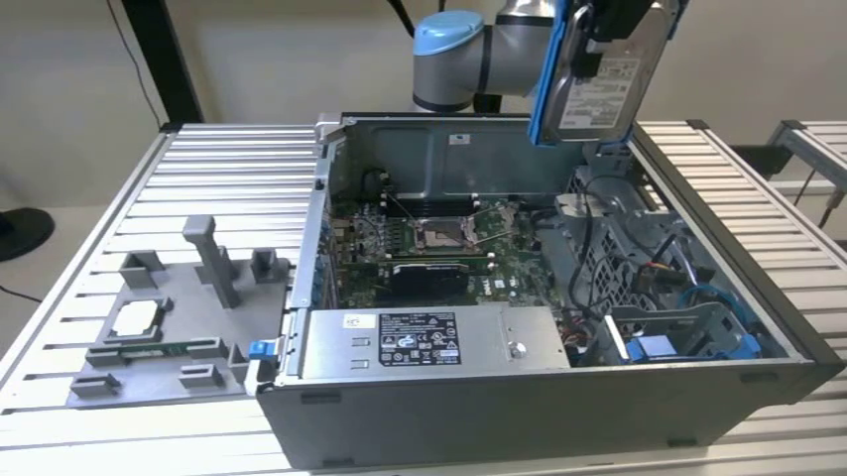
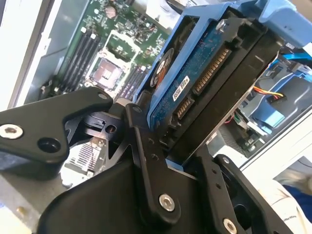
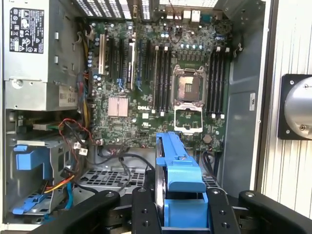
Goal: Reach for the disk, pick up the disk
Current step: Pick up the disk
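The disk [image 1: 602,84] hangs upright above the back right corner of the open computer case [image 1: 530,416], well clear of its rim. Its silver face with the white label is turned toward the exterior view, with blue rails along its edges. My gripper [image 1: 612,30] is shut on the disk from above. In the second wrist view the black fingers [image 2: 144,141] clamp both sides of the disk [image 2: 204,83], whose blue circuit side and connectors show. In the first wrist view the disk's blue rail [image 3: 178,165] stands between the fingers, over the motherboard [image 3: 161,83].
Inside the case are the motherboard [image 1: 430,243], a grey power supply box [image 1: 423,342] with a black-and-white label, and blue drive bays [image 1: 688,342] with loose cables. A grey fixture [image 1: 173,317] holding a small square chip [image 1: 137,317] lies on the slatted table at the exterior view's left.
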Robot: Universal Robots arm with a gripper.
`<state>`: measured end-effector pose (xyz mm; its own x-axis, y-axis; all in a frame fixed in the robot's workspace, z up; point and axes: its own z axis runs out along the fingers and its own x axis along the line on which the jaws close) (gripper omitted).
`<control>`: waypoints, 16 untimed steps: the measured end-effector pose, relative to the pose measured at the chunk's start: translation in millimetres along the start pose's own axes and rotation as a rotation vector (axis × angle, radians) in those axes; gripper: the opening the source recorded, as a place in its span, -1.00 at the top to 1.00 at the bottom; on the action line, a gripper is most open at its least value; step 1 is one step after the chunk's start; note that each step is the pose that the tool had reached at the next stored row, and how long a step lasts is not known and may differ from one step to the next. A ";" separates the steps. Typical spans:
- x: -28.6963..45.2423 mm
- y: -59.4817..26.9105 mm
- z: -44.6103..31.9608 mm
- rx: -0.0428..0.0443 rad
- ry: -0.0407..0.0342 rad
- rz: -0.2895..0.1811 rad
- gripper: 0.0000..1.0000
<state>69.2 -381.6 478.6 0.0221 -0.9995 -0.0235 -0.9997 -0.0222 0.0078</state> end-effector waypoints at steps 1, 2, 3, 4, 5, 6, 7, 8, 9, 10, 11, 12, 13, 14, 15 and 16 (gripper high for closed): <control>2.9 0.1 -0.1 0.0000 0.0001 0.000 1.00; 6.0 0.1 -0.2 -0.0001 0.0000 0.000 1.00; 9.2 0.2 -0.2 -0.0001 0.0000 0.000 1.00; 12.2 0.3 -0.3 -0.0001 0.0000 0.000 1.00; 15.2 0.3 -0.4 -0.0001 0.0000 0.000 1.00; 18.4 0.4 -0.5 -0.0001 0.0000 0.000 1.00; 21.4 0.5 -0.5 -0.0001 0.0001 0.000 1.00; 24.2 0.5 -0.6 -0.0001 0.0000 0.000 1.00; 26.9 0.6 -0.6 -0.0001 0.0000 0.000 1.00; 29.6 0.6 -0.7 -0.0001 0.0001 0.000 1.00; 32.3 0.7 -0.8 -0.0001 0.0001 0.000 1.00; 35.0 0.8 -0.9 -0.0001 0.0002 0.000 1.00; 37.4 0.8 -0.8 -0.0001 0.0000 0.000 1.00; 40.1 0.9 -0.9 -0.0001 0.0000 0.000 1.00; 42.5 0.9 -1.0 -0.0001 0.0001 0.000 1.00; 45.0 1.0 -1.0 -0.0001 0.0000 0.000 1.00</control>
<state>69.2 -426.6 478.5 0.0221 -0.9995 -0.0234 -0.9997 -0.0222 0.0078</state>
